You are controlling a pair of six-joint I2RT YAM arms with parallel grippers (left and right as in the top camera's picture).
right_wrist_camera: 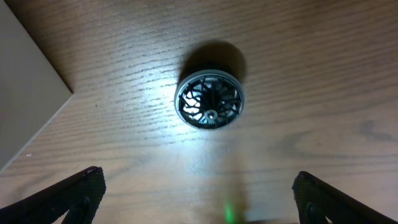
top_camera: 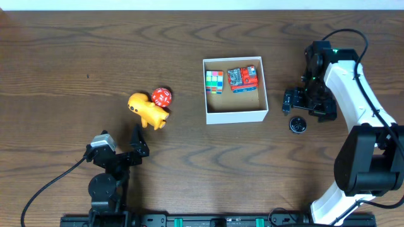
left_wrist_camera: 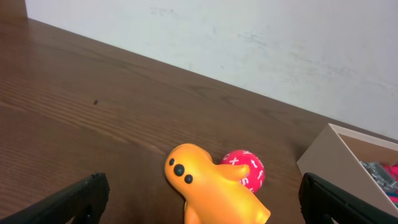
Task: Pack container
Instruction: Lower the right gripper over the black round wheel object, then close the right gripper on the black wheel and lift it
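**Two toys in, three things left outside**

The container, white-walled and open-topped, sits mid-table with a coloured cube and a red-and-blue toy inside. Just beside it, on my right, a small black wheel lies flat on the table. My right pincer hovers above the wheel, fingers wide apart and holding nothing. On the container's other side, a yellow figure and a red ball lie touching. My left pincer faces them, equally wide and empty. I judge the packing partly done, with the wheel the piece in hand. Next, my right pincer must come down to straddle the wheel's rim, then close low near the table.
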